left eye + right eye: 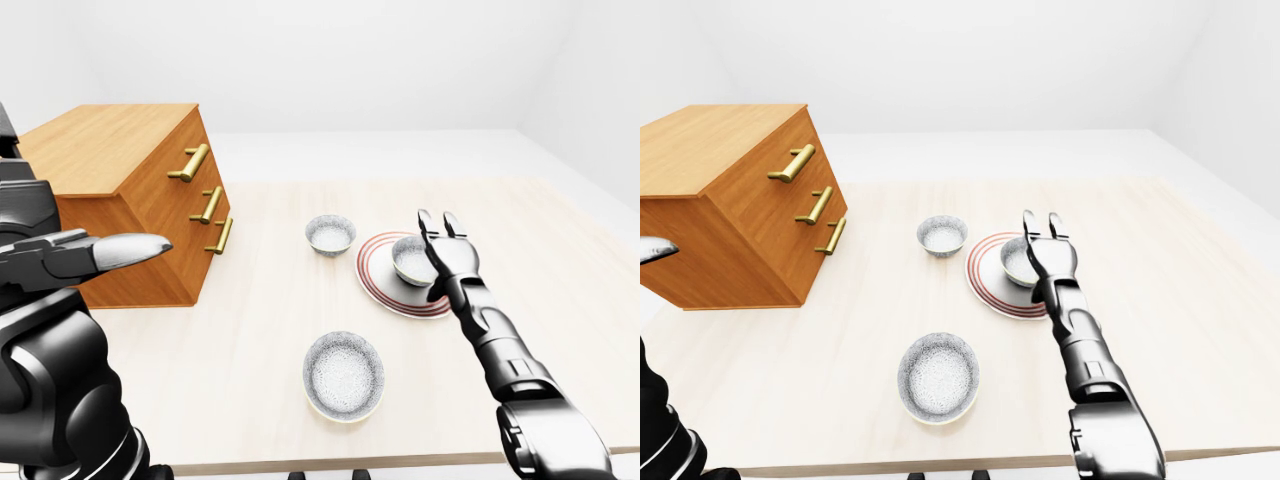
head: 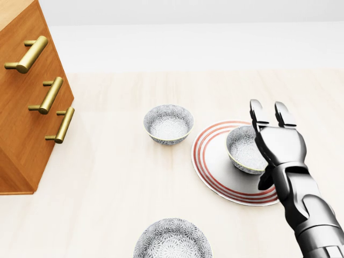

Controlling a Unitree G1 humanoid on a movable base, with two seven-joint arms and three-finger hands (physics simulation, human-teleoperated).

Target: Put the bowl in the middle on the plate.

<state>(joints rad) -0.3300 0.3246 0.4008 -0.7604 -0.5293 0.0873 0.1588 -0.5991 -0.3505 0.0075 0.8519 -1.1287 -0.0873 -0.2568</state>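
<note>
A small patterned bowl [image 2: 243, 148] stands upright on the red-ringed white plate [image 2: 212, 161], right of centre in the head view. My right hand [image 2: 269, 107] is open, its fingers stretched straight toward the top of the view. It stands against the bowl's right side and covers part of its rim, without closing round it. My left hand [image 1: 90, 255] shows only in the two eye views at the far left, raised beside the cabinet, fingers extended and holding nothing.
A second bowl [image 2: 168, 123] sits on the table just left of the plate. A wider bowl [image 2: 172, 242] lies at the bottom of the head view. A wooden cabinet [image 2: 21, 107] with three brass handles stands on the table's left.
</note>
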